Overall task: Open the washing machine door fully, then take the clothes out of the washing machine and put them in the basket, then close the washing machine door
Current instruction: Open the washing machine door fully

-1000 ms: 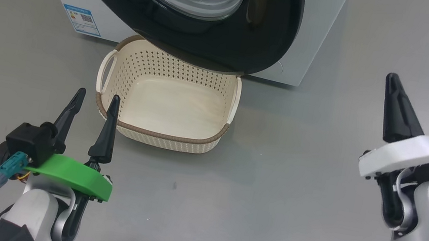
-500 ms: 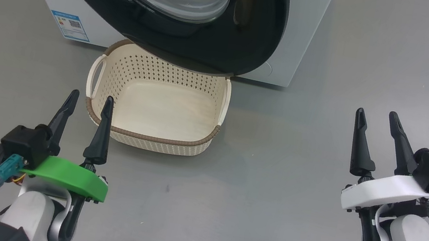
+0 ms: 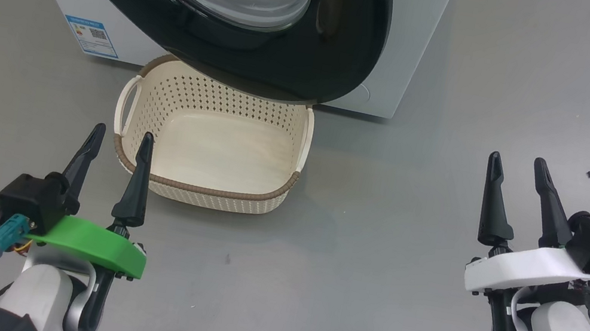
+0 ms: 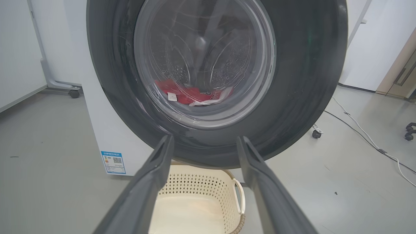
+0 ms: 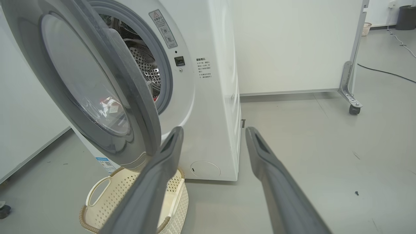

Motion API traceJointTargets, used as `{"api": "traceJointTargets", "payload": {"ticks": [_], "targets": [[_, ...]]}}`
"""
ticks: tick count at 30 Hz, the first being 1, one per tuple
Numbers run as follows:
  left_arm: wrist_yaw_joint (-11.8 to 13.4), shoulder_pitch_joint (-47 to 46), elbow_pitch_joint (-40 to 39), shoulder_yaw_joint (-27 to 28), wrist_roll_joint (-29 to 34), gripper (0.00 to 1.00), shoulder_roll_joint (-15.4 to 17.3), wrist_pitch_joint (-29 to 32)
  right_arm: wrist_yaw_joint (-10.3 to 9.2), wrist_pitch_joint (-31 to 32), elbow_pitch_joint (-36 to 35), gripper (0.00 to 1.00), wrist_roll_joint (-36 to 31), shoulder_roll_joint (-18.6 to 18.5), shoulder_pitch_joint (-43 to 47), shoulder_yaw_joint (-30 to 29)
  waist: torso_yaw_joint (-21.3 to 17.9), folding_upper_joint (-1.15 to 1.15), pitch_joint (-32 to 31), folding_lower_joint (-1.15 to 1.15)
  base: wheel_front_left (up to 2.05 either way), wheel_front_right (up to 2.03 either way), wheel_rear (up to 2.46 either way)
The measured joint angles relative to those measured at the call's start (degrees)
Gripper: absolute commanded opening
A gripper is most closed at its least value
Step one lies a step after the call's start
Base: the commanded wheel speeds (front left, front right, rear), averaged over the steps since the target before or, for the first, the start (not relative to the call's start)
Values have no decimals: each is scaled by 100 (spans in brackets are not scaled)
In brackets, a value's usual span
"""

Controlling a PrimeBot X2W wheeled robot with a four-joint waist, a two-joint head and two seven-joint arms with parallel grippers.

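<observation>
Two grippers are hovering, fingers spread: left gripper at seven o'clock, right gripper at four; basket is sitting at twelve under the washing machine door.

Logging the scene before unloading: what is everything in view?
washing machine: one, white, behind the basket
washing machine door: one, black rim and clear glass, partly open, overhanging the basket's far edge
clothes: a heap, red and white, inside the machine
basket: one, cream with brown rim, empty, on the floor
sticker: one, blue, low on the machine front
partition panels: at least two, white, on castors, beyond the machine
cables: at least two, dark and white, on the floor
left hand: one, dark with green base, open, beside the basket's near left corner
right hand: one, dark with white base, open, over bare floor
</observation>
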Motion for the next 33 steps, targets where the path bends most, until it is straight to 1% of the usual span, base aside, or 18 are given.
{"api": "traceJointTargets", "payload": {"ticks": [33], "targets": [[-1, 115, 3, -21, 36, 100, 0, 0, 10, -25, -90, 100, -64, 67, 161, -99, 14, 0, -81, 0, 0, 0, 0]]}}
